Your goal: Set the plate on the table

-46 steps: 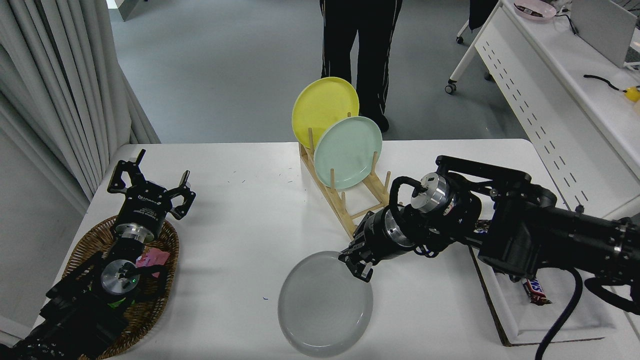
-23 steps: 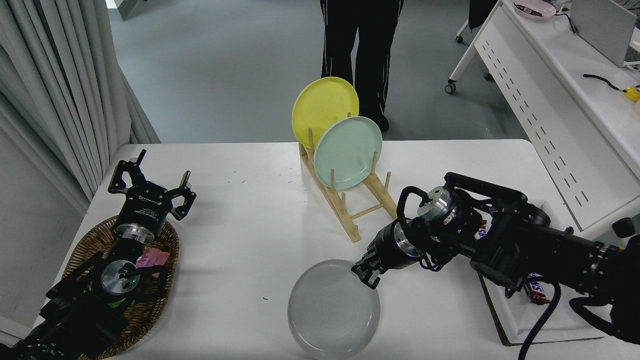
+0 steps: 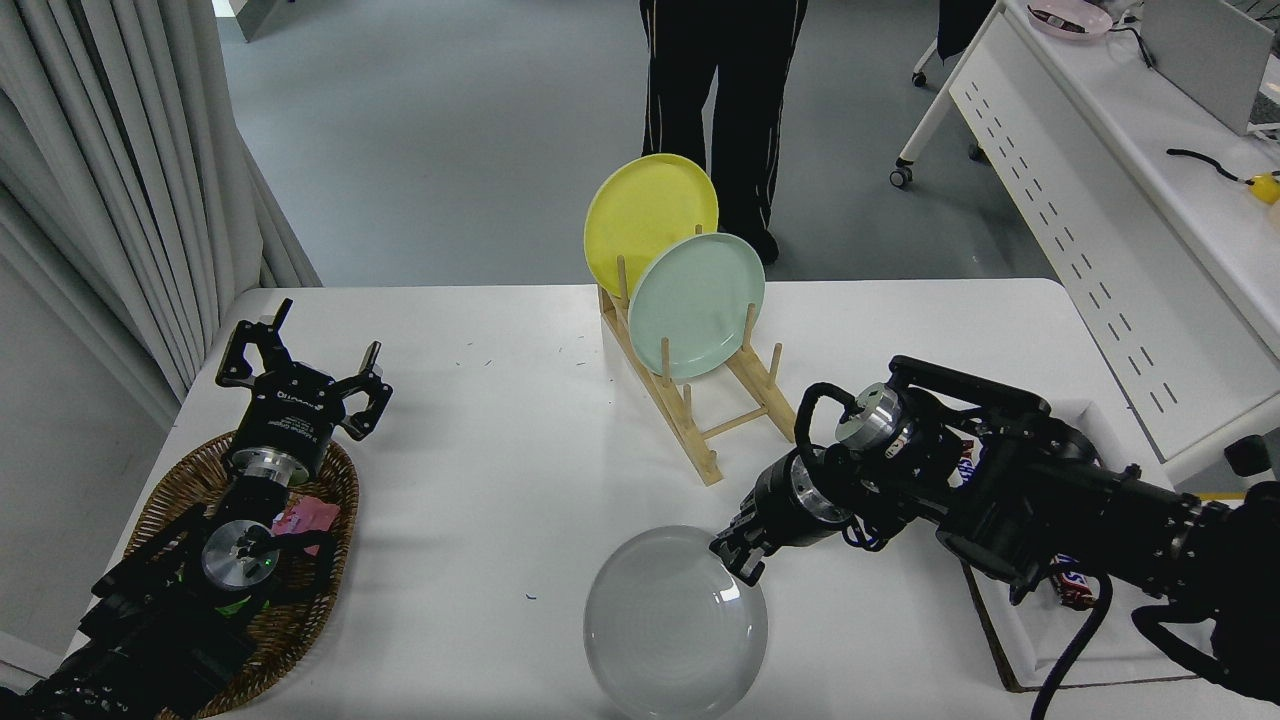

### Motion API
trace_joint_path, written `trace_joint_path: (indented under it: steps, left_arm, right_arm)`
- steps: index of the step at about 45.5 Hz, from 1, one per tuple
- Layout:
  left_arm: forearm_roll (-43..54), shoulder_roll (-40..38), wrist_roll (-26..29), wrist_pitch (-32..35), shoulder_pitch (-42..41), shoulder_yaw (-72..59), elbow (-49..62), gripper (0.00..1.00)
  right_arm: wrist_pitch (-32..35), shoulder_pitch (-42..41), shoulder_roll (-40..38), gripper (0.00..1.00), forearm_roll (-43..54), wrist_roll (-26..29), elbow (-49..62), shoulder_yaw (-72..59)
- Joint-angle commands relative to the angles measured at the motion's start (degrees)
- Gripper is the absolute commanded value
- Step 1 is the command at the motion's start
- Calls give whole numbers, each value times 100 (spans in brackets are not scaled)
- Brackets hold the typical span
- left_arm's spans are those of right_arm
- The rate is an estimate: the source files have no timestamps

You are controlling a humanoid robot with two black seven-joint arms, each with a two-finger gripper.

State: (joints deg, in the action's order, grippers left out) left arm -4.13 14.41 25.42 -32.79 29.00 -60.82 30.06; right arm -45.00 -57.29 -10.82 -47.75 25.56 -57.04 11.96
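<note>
Right hand (image 3: 738, 556) clenched on the far right rim of the plate (image 3: 675, 625); plate lies low over the bench (image 3: 480, 480), near edge. Left hand (image 3: 300, 375) parked lower left, fingers spread.

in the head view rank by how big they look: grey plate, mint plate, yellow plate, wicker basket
1. wicker basket, partly hidden by the left arm
2. grey plate, nearest the camera
3. mint plate
4. yellow plate, partly covered, so unsure
</note>
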Motion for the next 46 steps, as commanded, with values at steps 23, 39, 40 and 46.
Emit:
trace_joint_path:
  steps: [23,39,40,46]
  left_arm:
    - [0,0,6,1,0,0,0,100]
    - [0,0,7,1,0,0,0,100]
    - [0,0,-2,9,0,0,0,100]
    - [0,0,-2,1,0,0,0,100]
  right_arm:
    - [0,16,27,0,187,2,184,43]
    - [0,25,194,53,196,-7,272,157]
    - [0,25,220,66,196,-15,272,175]
    - [0,25,255,100,301,-15,333,219]
